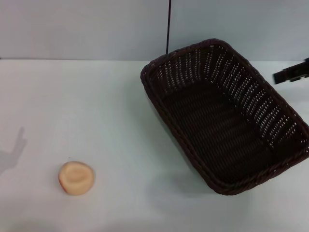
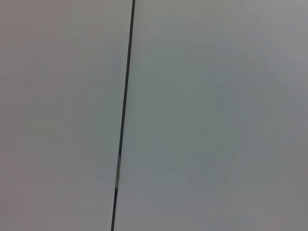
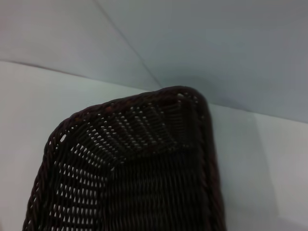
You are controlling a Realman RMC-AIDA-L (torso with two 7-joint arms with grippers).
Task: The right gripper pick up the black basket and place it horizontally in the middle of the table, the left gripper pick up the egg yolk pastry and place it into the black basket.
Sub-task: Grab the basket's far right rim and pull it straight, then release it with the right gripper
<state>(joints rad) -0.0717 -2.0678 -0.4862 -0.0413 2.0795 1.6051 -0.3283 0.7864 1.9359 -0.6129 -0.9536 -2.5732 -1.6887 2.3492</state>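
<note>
The black basket (image 1: 224,116) stands empty on the right half of the white table (image 1: 96,106), turned at a slant. One of its corners fills the right wrist view (image 3: 134,163). The egg yolk pastry (image 1: 76,178) lies alone on the table at the front left, far from the basket. A black part of my right gripper (image 1: 292,73) shows at the right edge of the head view, just beyond the basket's far right rim and apart from it. My left gripper is out of view; its wrist view shows only a wall.
A grey wall runs behind the table, with a thin dark vertical line (image 1: 168,26) on it, also in the left wrist view (image 2: 124,115). An arm's shadow (image 1: 12,154) falls on the table's left edge.
</note>
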